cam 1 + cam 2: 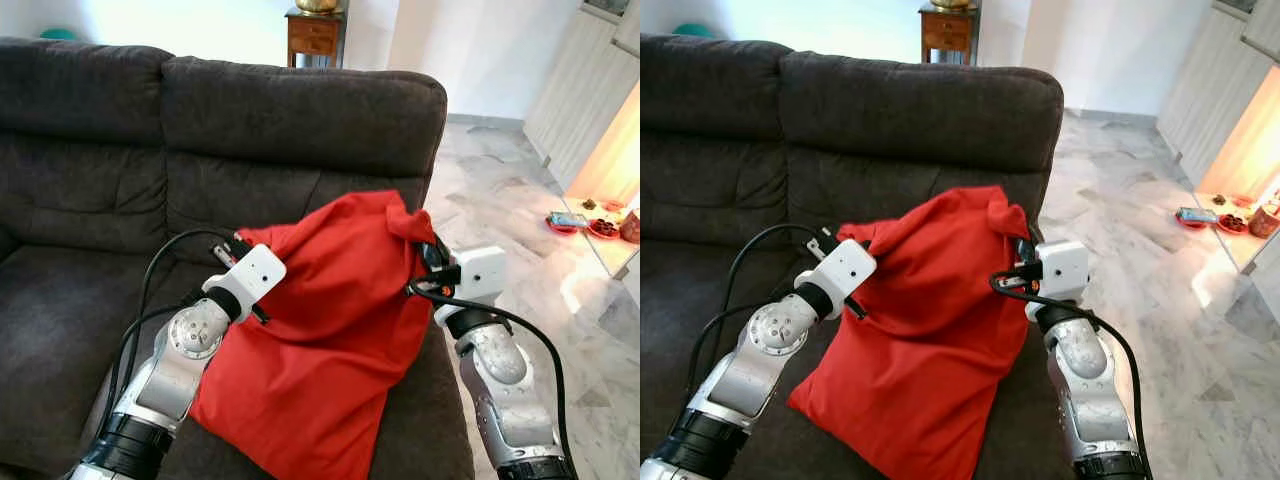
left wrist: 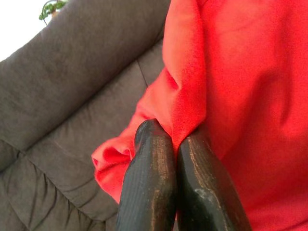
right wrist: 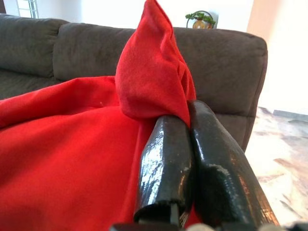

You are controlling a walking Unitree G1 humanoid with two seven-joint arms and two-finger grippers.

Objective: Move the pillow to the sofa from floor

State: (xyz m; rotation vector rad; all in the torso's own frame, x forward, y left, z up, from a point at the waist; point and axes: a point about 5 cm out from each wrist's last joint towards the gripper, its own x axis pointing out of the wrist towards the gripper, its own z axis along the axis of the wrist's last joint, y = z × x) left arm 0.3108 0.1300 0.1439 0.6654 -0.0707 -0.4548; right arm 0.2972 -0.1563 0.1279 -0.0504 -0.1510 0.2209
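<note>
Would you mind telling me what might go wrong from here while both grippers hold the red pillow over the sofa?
The left gripper and right gripper each pinch only a fold of the red pillow, so the cloth may slip. The pillow hangs near the sofa seat's front edge and could slide off once released.

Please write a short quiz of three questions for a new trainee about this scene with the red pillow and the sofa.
1. True or false: the red pillow lies flat on the marble floor.
2. Which gripper pinches the pillow's top corner nearest the sofa's end? A. left gripper B. right gripper C. none
3. Fill in: behind the dark sofa stands a small wooden ____.

Key
1. False: it hangs over the sofa seat, held up by both grippers.
2. B; the left gripper pinches the opposite top corner, fingers closed on the cloth.
3. Table, with a brass-coloured object on it.
</note>
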